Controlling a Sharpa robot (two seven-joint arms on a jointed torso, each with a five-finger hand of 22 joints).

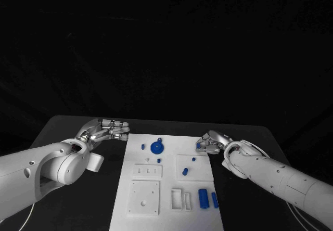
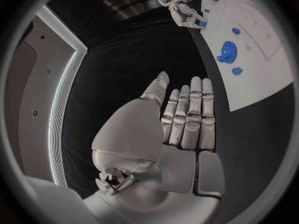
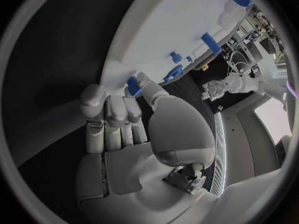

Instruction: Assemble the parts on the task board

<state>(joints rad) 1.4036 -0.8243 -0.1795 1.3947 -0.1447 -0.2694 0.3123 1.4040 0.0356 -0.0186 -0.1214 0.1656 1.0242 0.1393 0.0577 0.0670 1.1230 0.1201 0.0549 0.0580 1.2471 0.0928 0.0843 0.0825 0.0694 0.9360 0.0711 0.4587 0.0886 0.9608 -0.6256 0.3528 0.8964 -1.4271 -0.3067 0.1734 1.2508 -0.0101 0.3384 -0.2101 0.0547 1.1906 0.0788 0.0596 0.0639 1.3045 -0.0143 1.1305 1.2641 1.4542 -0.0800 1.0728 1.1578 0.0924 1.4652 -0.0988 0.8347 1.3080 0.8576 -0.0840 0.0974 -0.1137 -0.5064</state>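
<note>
You are looking down at a black surface (image 1: 83, 130) that runs back into darkness. A long white task board (image 1: 170, 180) lies flat on its middle, one short end towards you. Bare black surface shows along both of the board's long sides.

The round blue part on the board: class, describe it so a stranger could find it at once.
Start at the white board in the table's middle and go to its far end. The round part lies there, between the two robot hands. It is the only disc; the other blue parts are small pegs and bars.
</note>
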